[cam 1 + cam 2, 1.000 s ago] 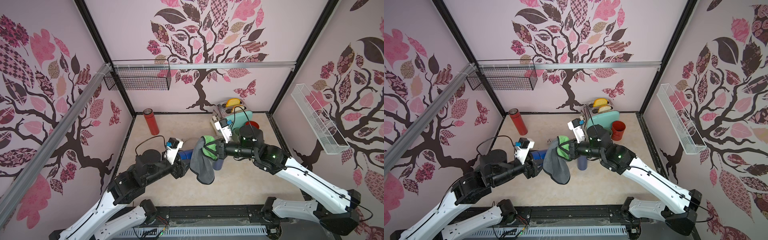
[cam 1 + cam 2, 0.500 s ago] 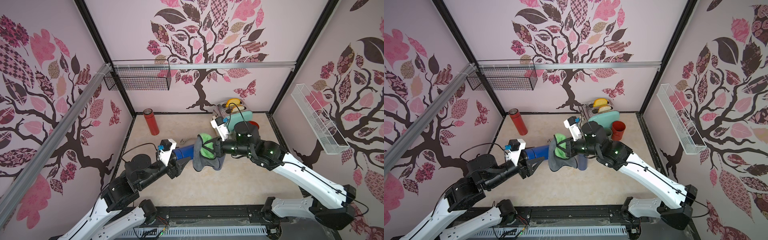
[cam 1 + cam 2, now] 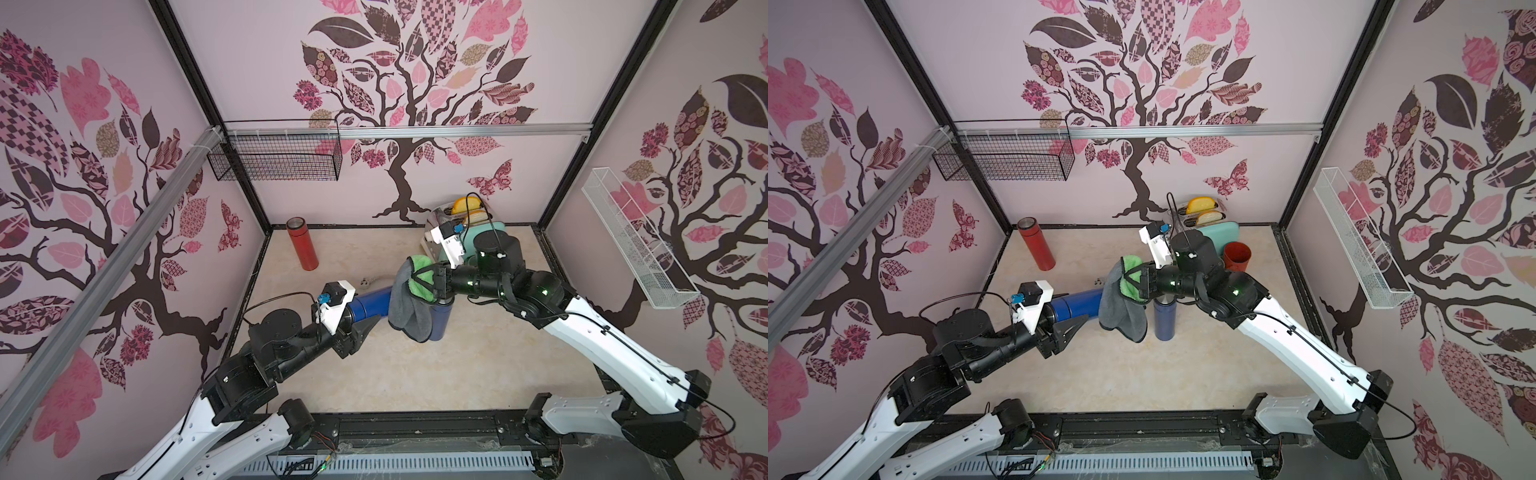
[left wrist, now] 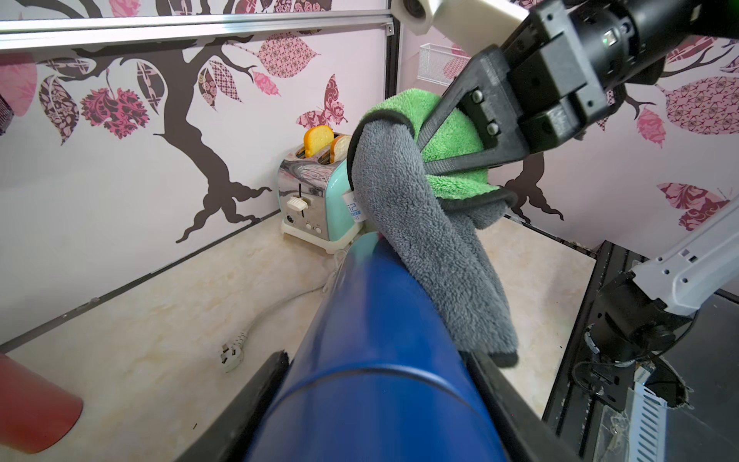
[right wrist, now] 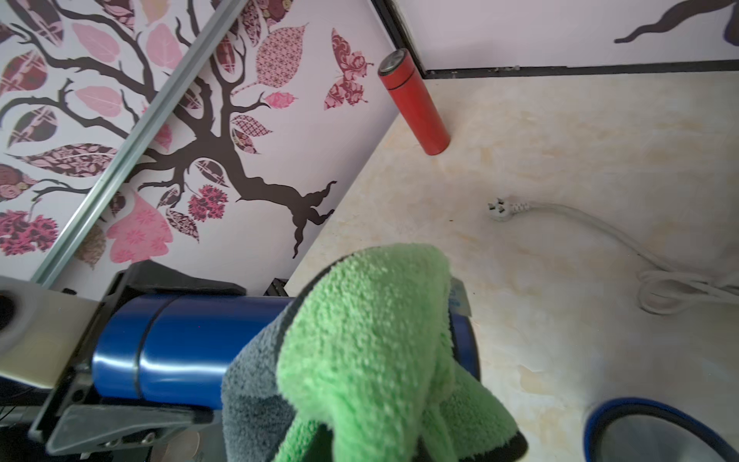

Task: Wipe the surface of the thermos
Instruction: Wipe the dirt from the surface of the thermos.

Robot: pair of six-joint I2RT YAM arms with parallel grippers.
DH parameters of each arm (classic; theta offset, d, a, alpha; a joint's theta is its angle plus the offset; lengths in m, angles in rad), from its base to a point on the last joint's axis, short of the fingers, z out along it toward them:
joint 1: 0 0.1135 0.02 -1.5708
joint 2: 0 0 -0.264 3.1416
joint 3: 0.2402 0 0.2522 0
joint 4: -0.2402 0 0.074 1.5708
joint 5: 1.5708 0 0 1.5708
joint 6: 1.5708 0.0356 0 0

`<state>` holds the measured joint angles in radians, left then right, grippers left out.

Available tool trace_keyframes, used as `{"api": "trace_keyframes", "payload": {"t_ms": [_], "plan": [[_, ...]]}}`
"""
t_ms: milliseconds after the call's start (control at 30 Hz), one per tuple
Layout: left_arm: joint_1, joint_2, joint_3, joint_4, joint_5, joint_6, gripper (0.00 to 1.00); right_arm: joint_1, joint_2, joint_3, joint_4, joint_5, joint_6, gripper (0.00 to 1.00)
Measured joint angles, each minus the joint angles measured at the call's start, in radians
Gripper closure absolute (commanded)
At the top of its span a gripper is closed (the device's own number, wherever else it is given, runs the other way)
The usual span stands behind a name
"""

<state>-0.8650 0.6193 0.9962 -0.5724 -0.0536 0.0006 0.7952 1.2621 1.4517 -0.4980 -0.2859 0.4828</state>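
Noted a shift since a second back: the cloth now nearer the free end of the thermos, with more bare blue showing on the clamped side, and the left arm drawn back a little toward its base. Found both arms meeting mid-cell above the surface, left reaching in from the near left corner, right folded over from the near right. Found the thermos held level and clear of the surface, long axis running from the left arm across toward the right one, a seam ring close to the clamped end. Saw the left tool pressed on that end, bearing on both flanks of the body in the left wrist view. Saw the right tool pinching the cloth, green face bunched in the jaws, grey face hanging over the free end and down its near side. Marked a second blue bottle standing upright on the surface under the right wrist, near the hanging cloth and seemingly clear of it. Judged the unwiped stretch to lie from the cloth toward the left tool, along the axis; right arm the nearer to do it. Reckoned the next stroke wants a pull straight down that line, stopping short of the left tool.
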Motion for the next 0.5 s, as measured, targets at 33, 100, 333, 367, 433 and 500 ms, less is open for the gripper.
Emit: {"api": "trace_keyframes", "payload": {"t_ms": [33, 100, 333, 367, 433, 500], "plan": [[0.0, -0.002, 0.0, 0.0, -0.002, 0.002, 1.0, 0.002, 0.0, 0.001, -0.002, -0.011, -0.001, 1.0], [0.0, -0.001, 0.0, 0.0, -0.002, 0.007, 1.0, 0.015, 0.002, 0.006, -0.003, -0.031, -0.003, 1.0], [-0.002, 0.049, 0.0, 0.0, 0.005, 0.032, 1.0, 0.15, 0.072, 0.134, 0.018, -0.1, -0.011, 1.0], [-0.002, 0.056, 0.0, 0.0, 0.006, 0.034, 1.0, 0.16, 0.074, 0.138, 0.026, -0.111, -0.011, 1.0], [-0.003, 0.066, 0.0, -0.002, 0.01, 0.038, 1.0, 0.161, 0.074, 0.141, 0.03, -0.109, -0.013, 1.0], [-0.005, 0.069, 0.0, -0.007, 0.013, 0.04, 1.0, 0.127, 0.074, 0.132, 0.032, -0.116, -0.01, 1.0]]}}
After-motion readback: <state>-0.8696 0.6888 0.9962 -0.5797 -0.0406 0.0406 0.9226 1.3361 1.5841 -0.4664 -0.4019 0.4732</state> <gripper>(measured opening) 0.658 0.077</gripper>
